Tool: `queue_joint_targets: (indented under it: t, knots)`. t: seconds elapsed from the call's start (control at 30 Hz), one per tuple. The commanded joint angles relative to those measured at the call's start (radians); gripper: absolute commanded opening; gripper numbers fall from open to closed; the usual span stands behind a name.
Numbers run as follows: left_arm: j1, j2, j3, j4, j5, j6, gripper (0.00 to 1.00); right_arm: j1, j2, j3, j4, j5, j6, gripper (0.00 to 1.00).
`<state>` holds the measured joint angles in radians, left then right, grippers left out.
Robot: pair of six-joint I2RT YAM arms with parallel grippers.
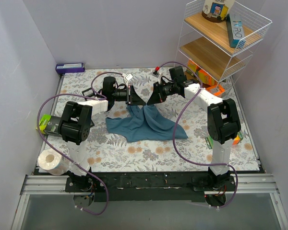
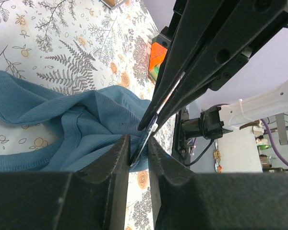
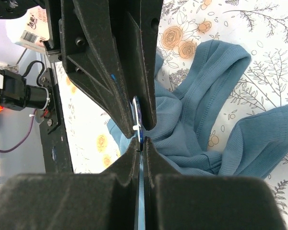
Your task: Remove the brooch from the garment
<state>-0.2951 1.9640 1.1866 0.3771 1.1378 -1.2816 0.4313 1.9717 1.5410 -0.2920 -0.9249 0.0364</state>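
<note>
- Top external view: both arms reach in over the flowered table (image 1: pixel 206 153), and the left gripper (image 1: pixel 138 99) and right gripper (image 1: pixel 152 98) meet tip to tip, directly above the garment (image 1: pixel 149 125).
- The teal shirt lies crumpled in the middle of the table, and one fold is drawn up in a peak to the spot where the two sets of tips meet.
- Left wrist view: there is the brooch (image 2: pixel 143 143) — a thin pale disc seen edge-on, standing in the slit between the left fingers (image 2: pixel 110 187) and against the bunched cloth.
- The left jaws stand only a narrow slit apart. Whether they truly pinch the pin cannot be told.
- The right arm's fingers (image 2: pixel 197 52) slant in from above, and their tips touch the upper edge of the disc.
- Right wrist view: the right jaws are pressed together, clamped tight, with their tips at the disc and the gathered fabric. What they pinch — pin or cloth — cannot be told.
- The brooch sits up off the table, between both pairs of tips, on the raised fold.
- At the edges, a paper roll (image 1: pixel 53 162) sits near left and a wire shelf (image 1: pixel 221 48) stands far right.
</note>
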Motion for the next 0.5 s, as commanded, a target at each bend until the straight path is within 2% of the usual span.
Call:
queue_joint_targets:
  t: [0.0,0.47]
  knots:
    - [0.004,0.004,0.002,-0.006,-0.088,-0.048,0.13,0.037,-0.06,0.027,-0.019,-0.034,-0.061,0.01]
    - [-0.027,0.003,0.065,-0.121,-0.32,-0.151,0.15,0.101,-0.077,0.065,-0.088,-0.022,-0.167,0.01]
